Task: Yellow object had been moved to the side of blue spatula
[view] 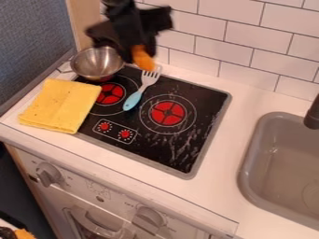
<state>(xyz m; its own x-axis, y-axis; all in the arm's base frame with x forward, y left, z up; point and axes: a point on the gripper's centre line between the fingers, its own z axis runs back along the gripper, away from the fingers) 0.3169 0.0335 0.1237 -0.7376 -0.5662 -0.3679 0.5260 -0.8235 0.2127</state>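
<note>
High over the back of the stove, the black gripper (138, 46) is shut on an orange object (143, 58), whose lower end hangs just above the tines of the blue spatula. That blue spatula (133, 99), with pale fork-like tines, lies on the black stove top between the two red burners, tines toward the wall. A folded yellow cloth (61, 105) is spread over the counter's left part and the stove's left edge, to the left of the spatula. Both the gripper and the orange object are blurred.
A metal bowl (98, 63) stands at the stove's back left corner, behind the cloth. The tiled wall (240, 49) rises behind the stove (171, 149). At the right are a grey sink (274, 170) and a dark faucet (313, 114).
</note>
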